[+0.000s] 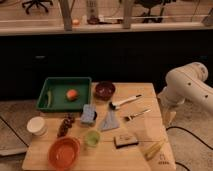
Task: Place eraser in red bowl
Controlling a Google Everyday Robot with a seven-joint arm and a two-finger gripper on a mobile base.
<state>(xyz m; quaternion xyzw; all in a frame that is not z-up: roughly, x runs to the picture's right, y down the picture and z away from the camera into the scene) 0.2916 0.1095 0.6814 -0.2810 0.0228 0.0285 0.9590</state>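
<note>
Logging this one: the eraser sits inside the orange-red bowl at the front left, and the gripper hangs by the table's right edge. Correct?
Not quite. The camera view shows the eraser lying on the table, right of the green cup, not inside the orange-red bowl. The rest holds: that bowl is at the front left, and the gripper hangs by the table's right edge.

The dark, flat eraser (125,140) lies on the desk (107,159) near its front edge, apart from the upright, empty red bowl (64,152) at front-left; the hand (168,116) hangs beside the desk's right edge.
</note>
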